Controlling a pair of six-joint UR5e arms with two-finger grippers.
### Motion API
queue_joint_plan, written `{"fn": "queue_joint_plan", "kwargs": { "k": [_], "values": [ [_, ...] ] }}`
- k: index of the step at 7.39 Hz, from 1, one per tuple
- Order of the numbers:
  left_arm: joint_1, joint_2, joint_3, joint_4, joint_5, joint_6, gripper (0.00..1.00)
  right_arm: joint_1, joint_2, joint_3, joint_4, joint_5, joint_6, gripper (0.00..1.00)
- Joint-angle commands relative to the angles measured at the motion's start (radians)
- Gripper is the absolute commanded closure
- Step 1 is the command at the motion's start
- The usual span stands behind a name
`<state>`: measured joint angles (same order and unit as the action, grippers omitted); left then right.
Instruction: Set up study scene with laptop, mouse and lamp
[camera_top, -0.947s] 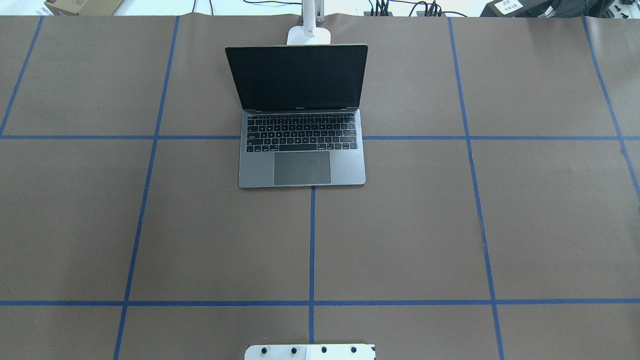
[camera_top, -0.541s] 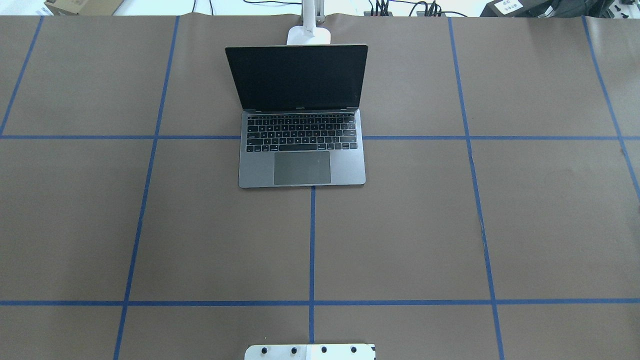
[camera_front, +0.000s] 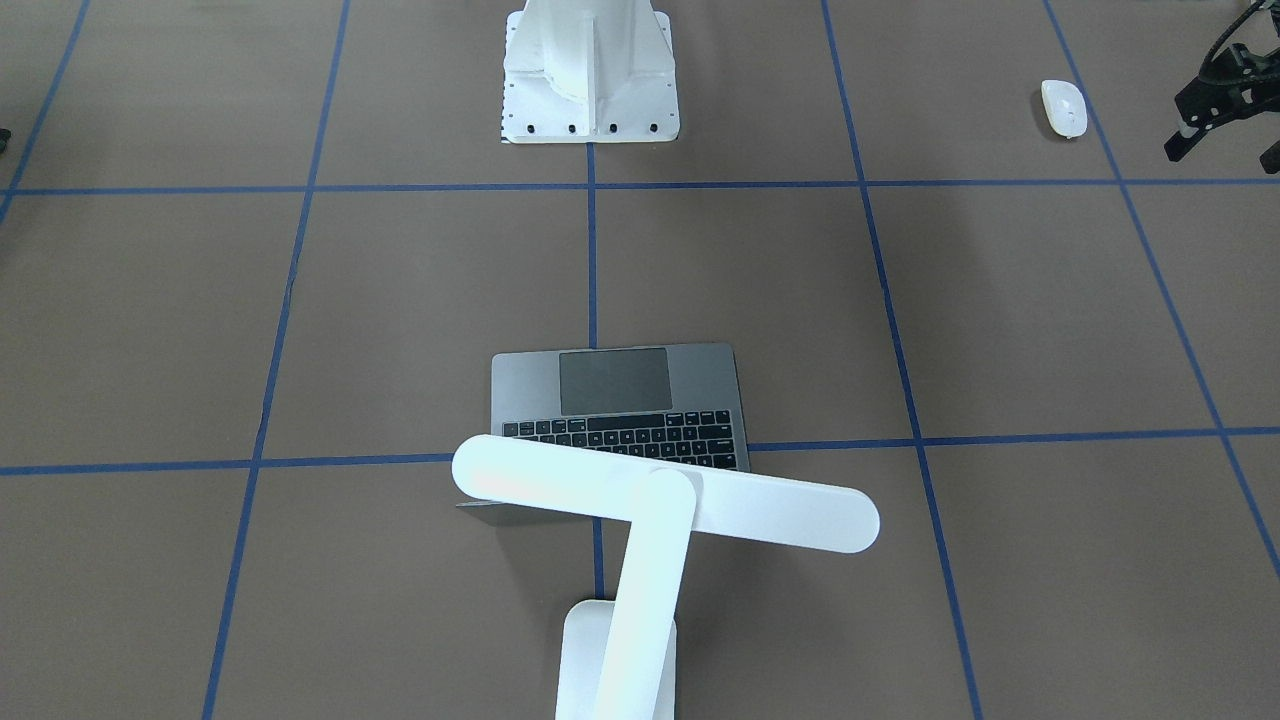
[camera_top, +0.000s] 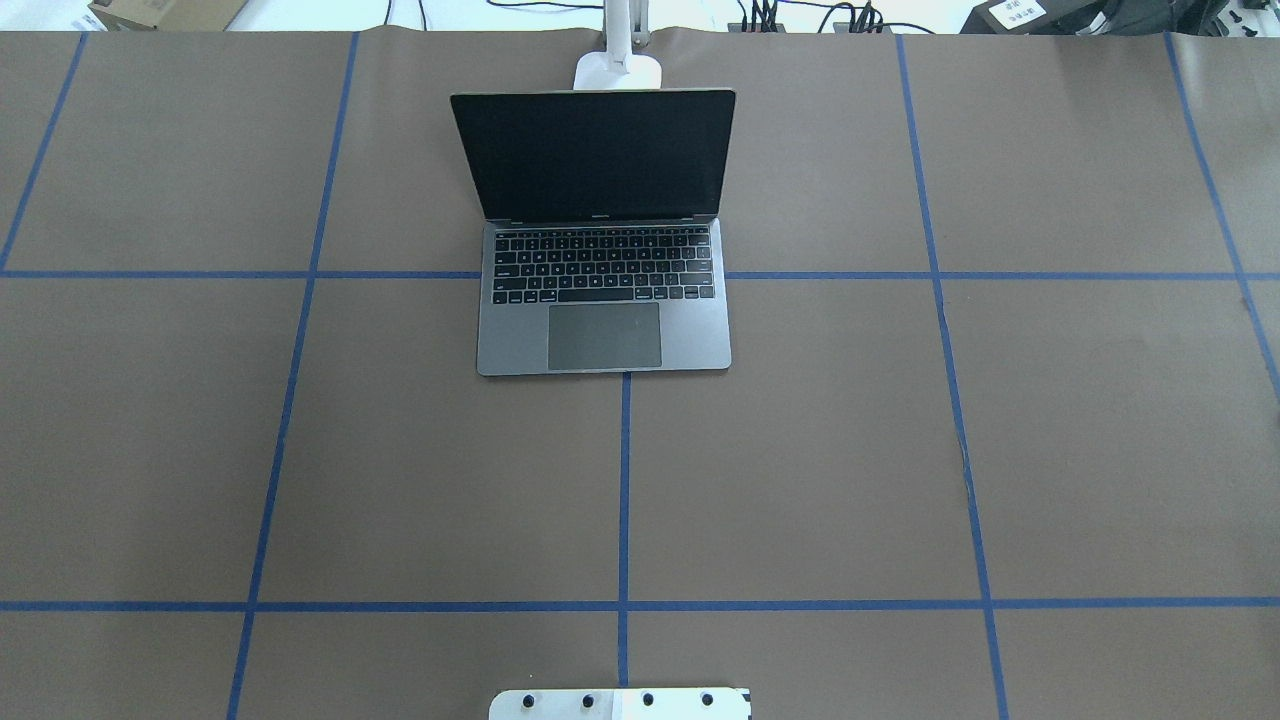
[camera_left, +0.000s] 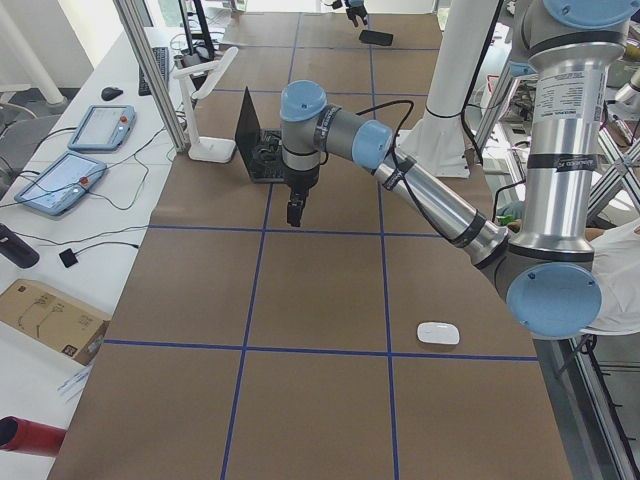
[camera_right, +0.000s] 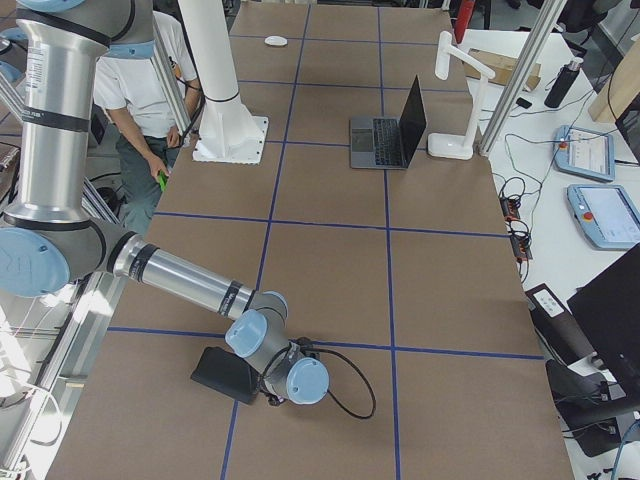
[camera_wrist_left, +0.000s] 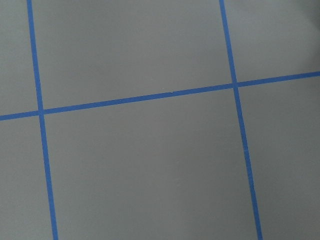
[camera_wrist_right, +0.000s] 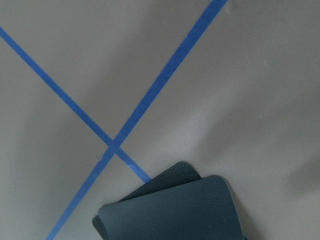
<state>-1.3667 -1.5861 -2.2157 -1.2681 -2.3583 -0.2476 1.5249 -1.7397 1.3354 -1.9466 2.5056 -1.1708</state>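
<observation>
The laptop stands open at the table's far middle, screen dark; it also shows in the front view. The lamp stands behind it, its bar head over the lid and its base at the far edge. The mouse lies on the robot's left side near the table's near edge, also in the left side view. My left gripper hangs above the table beside the mouse, apart from it, jaws spread. My right gripper is low by a black pad; I cannot tell its state.
The white bolted pedestal stands at the near middle. A flat black pad lies on the table's right end under my right wrist. A person stands beside the pedestal. Pendants and cables lie past the far edge.
</observation>
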Motion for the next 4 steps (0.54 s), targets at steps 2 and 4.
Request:
{"fn": "queue_joint_plan", "kwargs": {
  "k": [2, 4],
  "values": [
    [-0.002, 0.000, -0.036, 0.001, 0.002, -0.009, 0.00, -0.003, 0.015, -0.039, -0.051, 0.056, 0.005, 0.10],
    [-0.003, 0.000, -0.050, 0.004, 0.002, -0.010, 0.00, -0.011, 0.046, -0.056, -0.042, 0.038, -0.031, 0.13]
  ]
}}
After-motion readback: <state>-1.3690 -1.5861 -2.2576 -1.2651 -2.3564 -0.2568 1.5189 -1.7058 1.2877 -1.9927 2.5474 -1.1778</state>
